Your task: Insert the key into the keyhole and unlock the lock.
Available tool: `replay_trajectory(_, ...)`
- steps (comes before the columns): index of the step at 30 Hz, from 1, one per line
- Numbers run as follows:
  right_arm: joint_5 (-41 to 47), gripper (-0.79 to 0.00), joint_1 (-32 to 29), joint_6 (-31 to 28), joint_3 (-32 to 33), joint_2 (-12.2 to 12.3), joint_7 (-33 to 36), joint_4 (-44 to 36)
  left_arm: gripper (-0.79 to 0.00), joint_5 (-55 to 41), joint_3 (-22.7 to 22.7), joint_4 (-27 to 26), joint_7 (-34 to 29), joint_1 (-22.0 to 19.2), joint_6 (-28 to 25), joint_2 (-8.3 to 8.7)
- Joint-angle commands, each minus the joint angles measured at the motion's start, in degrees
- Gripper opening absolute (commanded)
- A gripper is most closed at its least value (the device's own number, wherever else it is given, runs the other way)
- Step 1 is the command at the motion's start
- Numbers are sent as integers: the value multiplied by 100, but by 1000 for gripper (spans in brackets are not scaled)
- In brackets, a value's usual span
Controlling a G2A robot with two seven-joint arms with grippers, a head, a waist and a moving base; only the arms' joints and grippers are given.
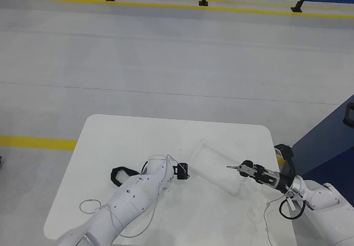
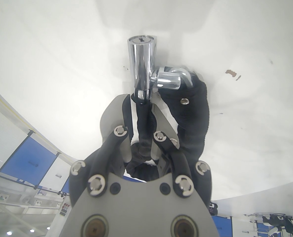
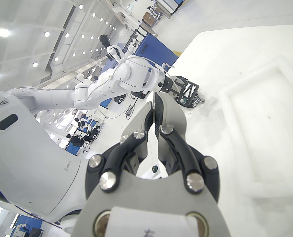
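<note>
1. Left tool [image 2: 142,101] of mine is part open around the lock [image 2: 142,62]. Its fingers stand either side of the narrow neck where the chrome barrel meets the black cord [image 2: 193,114].
2. The barrel sticks out past my fingertips, and the keyhole [image 2: 142,39] sits on its flat far end, facing away from the wrist. A short chrome stub branches off the barrel's side, and the cord loops back from it beside one finger.
3. From above, this tool sits low over the white surface [image 1: 115,141], near its middle and just beside a shallow white tray [image 3: 250,75]. I cannot tell whether the lock touches the surface.
4. My right tool [image 1: 246,168] is closed on the key [image 1: 232,166]. In the top view, the thin metal blade pokes out of the fingertips toward the left tool. In the right wrist view the ribbed pads [image 3: 157,109] are pressed together, and I cannot make out the key between them.
5. The right tool hangs above the tray's right part.
6. Key and lock are well apart, with part of the tray between them.
</note>
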Motion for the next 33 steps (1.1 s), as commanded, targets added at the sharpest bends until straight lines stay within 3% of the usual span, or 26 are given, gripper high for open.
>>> replay_trajectory(1, 0, -785, 0, 0, 0, 0, 0, 0, -606, 5, -13, 30, 26, -19, 52, -12)
replay_trajectory(9, 0, -785, 0, 0, 0, 0, 0, 0, -554, 22, -24, 133, 47, -40, 10, -43)
replay_trajectory(12, 0, -785, 0, 0, 0, 0, 0, 0, -597, 44, -18, 210, 123, -47, 6, -55)
replay_trajectory(14, 0, -785, 0, 0, 0, 0, 0, 0, -665, 56, -10, 259, 169, -58, 9, -67)
replay_trajectory(16, 0, -785, 0, 0, 0, 0, 0, 0, -785, 84, 8, 311, 185, -67, 30, -83)
replay_trajectory(24, 0, -785, 0, 0, 0, 0, 0, 0, -785, 313, 94, 411, 289, -26, 436, -145)
replay_trajectory(33, 0, -785, 0, 0, 0, 0, 0, 0, -785, 736, -27, 203, 799, 210, 1167, -55)
